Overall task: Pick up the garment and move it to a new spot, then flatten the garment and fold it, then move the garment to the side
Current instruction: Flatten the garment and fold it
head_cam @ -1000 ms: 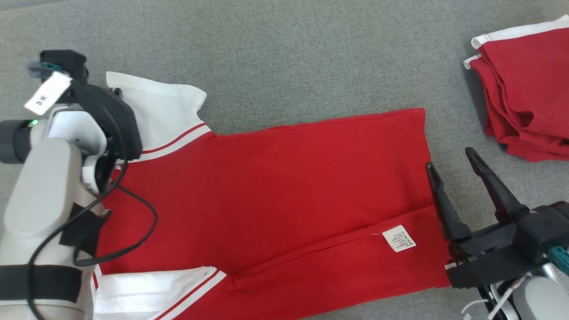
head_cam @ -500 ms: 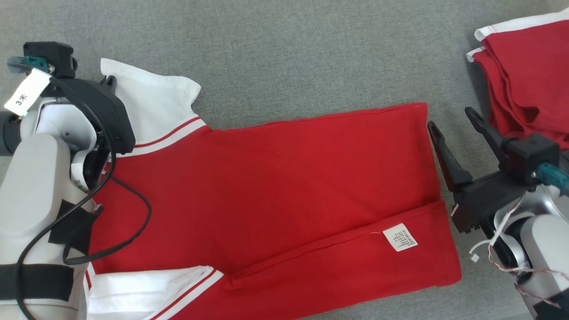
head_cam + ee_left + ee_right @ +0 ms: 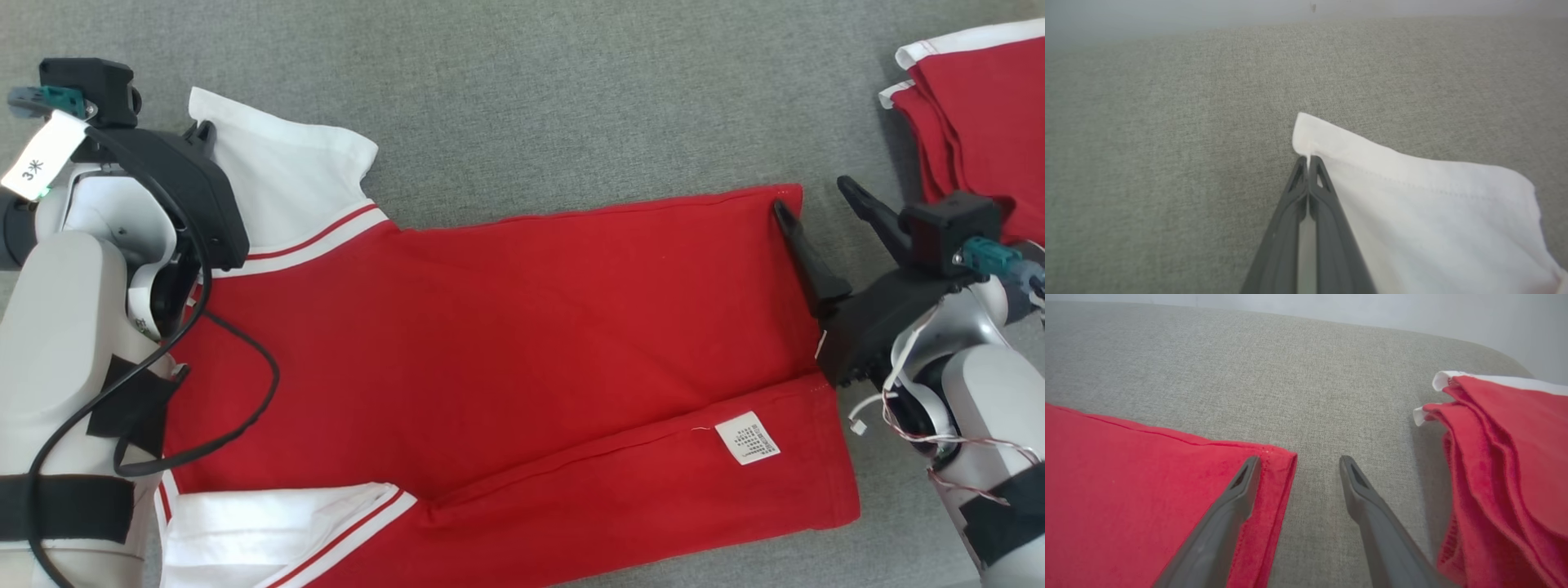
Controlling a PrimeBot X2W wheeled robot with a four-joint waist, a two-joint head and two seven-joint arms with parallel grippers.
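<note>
Grey woven cloth covers the surface (image 3: 531, 98) under me. Nearest me the red garment (image 3: 506, 343) lies with one side and sleeve folded in over its body, its care label (image 3: 747, 438) towards my right. My left gripper (image 3: 1309, 161) is pinched tight on the corner of its white sleeve (image 3: 1412, 204). My right gripper (image 3: 1300, 461) gapes wide, holding nothing, one finger over the hem's far corner. Farther right sits a pile of folded red garments (image 3: 980, 114).
</note>
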